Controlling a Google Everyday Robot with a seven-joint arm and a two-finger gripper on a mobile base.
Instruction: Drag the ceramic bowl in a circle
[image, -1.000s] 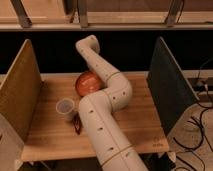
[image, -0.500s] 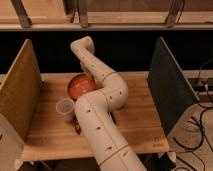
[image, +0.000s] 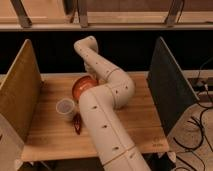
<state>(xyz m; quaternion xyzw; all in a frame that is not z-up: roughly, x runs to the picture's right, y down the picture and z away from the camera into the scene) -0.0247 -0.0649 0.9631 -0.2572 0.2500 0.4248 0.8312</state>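
1. Wooden table (image: 50, 140) fills the middle of the scene, with a dark gap and metal legs behind it. A tan panel (image: 17, 95) stands upright along its left edge.
2. Right of that panel is a strip of bare wood. Then comes a small translucent plastic cup (image: 65, 107), standing upright, with a small dark red object (image: 77, 125) lying just in front of it beside the arm's lower link.
3. The ceramic bowl (image: 81, 86) sits left of centre toward the back of the table. It is behind and to the right of the cup, near it but apart, and the arm covers its right part.
4. The arm (image: 107, 130) rises from the front edge and leans left toward the bowl. It folds at an elbow just right of the bowl, then runs back and left to a bent wrist over the table's far edge.
5. The gripper is hidden behind the arm's links, at the bowl's far side. Its jaws are together, and contact with the bowl cannot be made out.
6. Right of the elbow is a wide stretch of bare wood, reaching to a dark grey panel (image: 167, 85) on the right edge.
7. Cables (image: 200, 125) trail on the floor beyond that panel. A faint mark near the table's front right corner cannot be read.
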